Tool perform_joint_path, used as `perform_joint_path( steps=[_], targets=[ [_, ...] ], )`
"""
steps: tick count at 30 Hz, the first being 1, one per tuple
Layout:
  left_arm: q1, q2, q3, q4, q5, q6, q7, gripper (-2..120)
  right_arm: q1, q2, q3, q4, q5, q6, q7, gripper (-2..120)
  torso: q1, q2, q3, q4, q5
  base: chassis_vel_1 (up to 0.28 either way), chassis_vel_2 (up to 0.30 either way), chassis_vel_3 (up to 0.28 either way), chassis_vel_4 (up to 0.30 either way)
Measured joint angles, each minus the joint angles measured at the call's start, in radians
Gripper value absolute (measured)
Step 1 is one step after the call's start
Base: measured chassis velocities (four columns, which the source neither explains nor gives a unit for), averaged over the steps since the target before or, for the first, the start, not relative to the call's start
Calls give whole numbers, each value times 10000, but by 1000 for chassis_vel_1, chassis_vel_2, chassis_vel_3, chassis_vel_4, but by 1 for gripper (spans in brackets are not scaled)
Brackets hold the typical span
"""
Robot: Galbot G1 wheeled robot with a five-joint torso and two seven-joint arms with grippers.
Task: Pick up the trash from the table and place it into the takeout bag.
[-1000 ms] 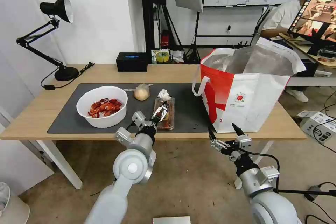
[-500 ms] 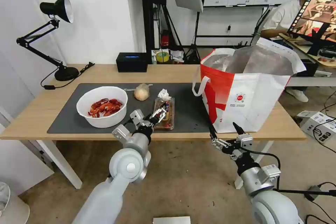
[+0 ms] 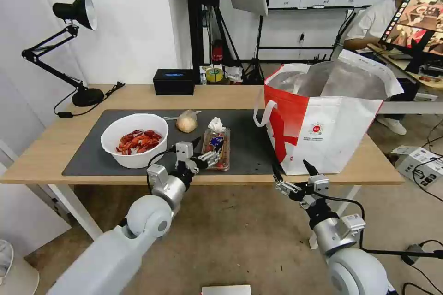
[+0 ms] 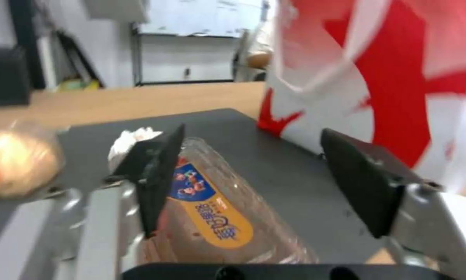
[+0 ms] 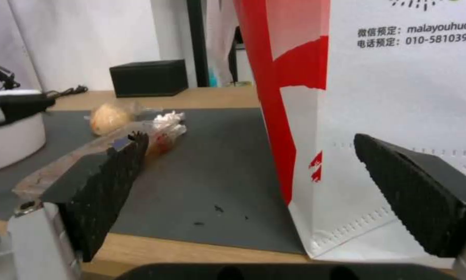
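On the dark mat (image 3: 92,156) of the table (image 3: 46,156) lies a clear tray of cherry tomatoes (image 3: 218,145) with an orange label. My left gripper (image 3: 206,150) hovers open at its near end. In the left wrist view the tray (image 4: 212,210) lies partly under one finger (image 4: 155,175) of the gripper (image 4: 259,171). A white bowl of crayfish shells (image 3: 134,140), a bagged bun (image 3: 187,122) and a crumpled tissue (image 3: 216,124) sit nearby. The takeout bag (image 3: 332,120) stands open on the right. My right gripper (image 3: 291,170) waits open in front of the table edge, facing the bag (image 5: 398,97).
A black box (image 3: 174,81) stands at the table's back edge, a roll of tape beyond it, and a black desk lamp (image 3: 74,46) at the back left. Bare mat (image 5: 212,171) lies between the tray and the bag. A person sits behind the bag.
My left arm has swung down and to the left, and its gripper has turned to face the tray's near end from the side. The right arm has barely moved.
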Motion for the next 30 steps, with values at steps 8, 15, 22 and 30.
perform_joint_path(
  steps=[8, 15, 22, 30],
  targets=[
    [-200, 546, 23, 428, 690, 211, 780, 38, 236, -65, -49, -24, 621, -185, 11, 100, 0, -1, 0, -1, -1, 0, 0, 0, 0],
    [-557, 1173, 122, 662, 688, 571, 1153, 13, 461, -111, -147, -103, 763, -272, 22, 100, 0, 0, 0, 1, 0, 0, 0, 0, 0],
    [-936, 1355, 451, 774, 349, 603, 1284, 0, 607, -100, -303, -252, 937, -296, 24, 100, 0, 0, 0, 0, 1, 0, 0, 0, 0],
    [-1369, 1266, 1011, 1104, 230, 590, 1331, 0, 959, -233, -550, -451, 1813, -510, 43, 100, 0, 0, 0, -1, 1, 0, 0, 0, 0]
  ],
)
